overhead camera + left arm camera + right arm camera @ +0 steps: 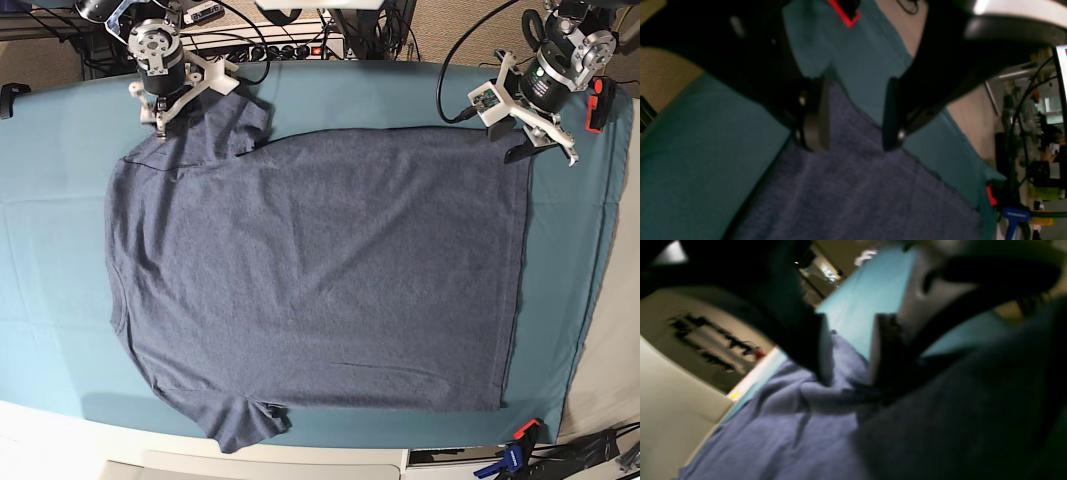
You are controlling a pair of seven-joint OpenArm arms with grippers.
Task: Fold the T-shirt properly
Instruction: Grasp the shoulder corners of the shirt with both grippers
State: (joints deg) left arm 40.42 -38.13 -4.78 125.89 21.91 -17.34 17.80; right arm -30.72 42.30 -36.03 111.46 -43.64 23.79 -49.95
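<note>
The dark blue-grey T-shirt [320, 270] lies spread flat on the teal table cloth [50, 250], plain side up, with its collar to the left and its hem to the right. My left gripper [853, 133] is open over the far hem corner, one finger on each side of the shirt's edge; in the base view the left gripper [524, 150] is at the upper right. My right gripper [850, 373] is over the far sleeve, where the T-shirt [790, 426] puckers between its narrowed jaws, a gap still showing. In the base view the right gripper [160, 125] is at the upper left.
Cables and a power strip [290, 45] run along the back edge. A red-handled clamp [597, 100] sits at the far right corner and a blue clamp [515, 455] at the near right. The cloth's right edge [600, 300] drops off beside the hem.
</note>
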